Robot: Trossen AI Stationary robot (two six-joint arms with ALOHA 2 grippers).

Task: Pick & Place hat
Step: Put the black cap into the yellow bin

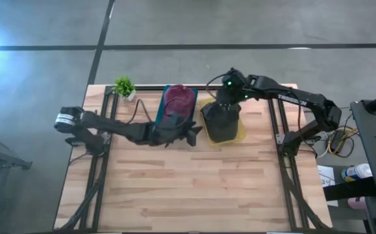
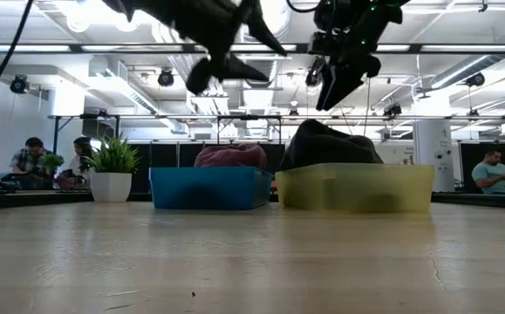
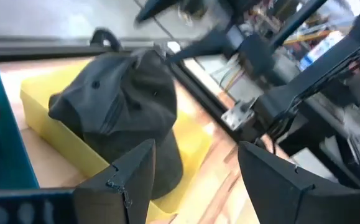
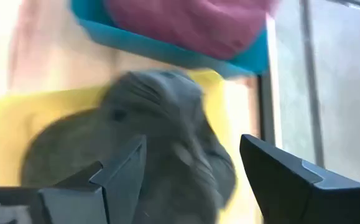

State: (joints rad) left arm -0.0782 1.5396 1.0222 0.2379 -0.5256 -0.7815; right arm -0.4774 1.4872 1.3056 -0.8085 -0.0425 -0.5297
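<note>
On the near half of the wooden table [image 1: 194, 188] you have bare boards only; every item sits toward the far edge.

Item 1, left gripper [image 1: 194, 133]: you find it reaching across from the 9 o'clock side and hanging in the air just in front of the blue bin, its fingers [image 3: 127, 180] spread wide with nothing between them. Its wrist view looks past those fingers at the dark hat.

Item 2, dark hat [image 1: 223, 122]: your task piece, a dark grey cap, lies slumped in the yellow bin [image 1: 241, 133] with its crown rising above the rim in the low view [image 2: 326, 144]. It fills most of that bin.

Item 3, blue bin [image 1: 164, 107]: it stands just beside the yellow bin, at its 9 o'clock, and holds a maroon hat [image 1: 178, 101] that bulges over the rim.

Item 4, right gripper [image 1: 225, 97]: you see it come in from the 3 o'clock side and hang above the far part of the dark hat, clear of it in the low view [image 2: 335, 83], fingers [image 4: 120, 171] apart and holding nothing.

Item 5, potted plant [image 1: 125, 87]: a small green plant in a white pot stands at the far edge, at 10 o'clock from the blue bin.

Beyond the table, several people [image 2: 494, 170] show in the room.
</note>
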